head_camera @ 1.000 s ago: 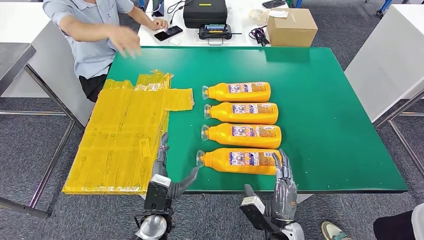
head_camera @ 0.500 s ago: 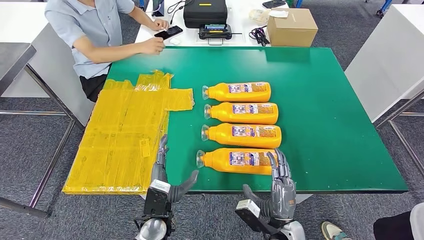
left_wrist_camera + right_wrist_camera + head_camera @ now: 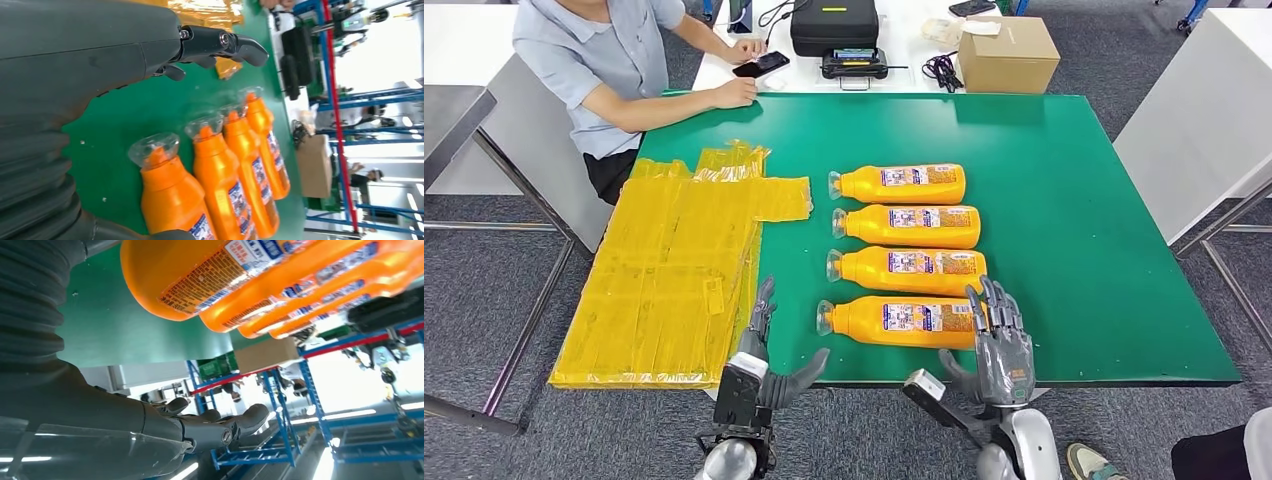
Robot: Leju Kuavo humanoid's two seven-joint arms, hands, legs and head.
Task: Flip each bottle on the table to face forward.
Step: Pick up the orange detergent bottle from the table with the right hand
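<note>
near bottle (image 3: 899, 321): base end hidden behind my right hand (image 3: 1002, 345)
labels: print too small to read

Green table (image 3: 1074, 250) carries four orange bottles (image 3: 904, 225) lying in a column beside yellow sheets (image 3: 674, 270)

The four orange bottles (image 3: 902, 250) carry printed labels (image 3: 914, 176). The print is too small and blurred to read.

1. The bottles (image 3: 902, 184) are shiny orange plastic with clear plastic caps (image 3: 153, 147).
2. The table (image 3: 1074, 230) top is flat, dull green.
3. The yellow sheets (image 3: 674, 270) look thin, crinkly and shiny.
4. The box (image 3: 1007, 53) is brown cardboard.
</note>
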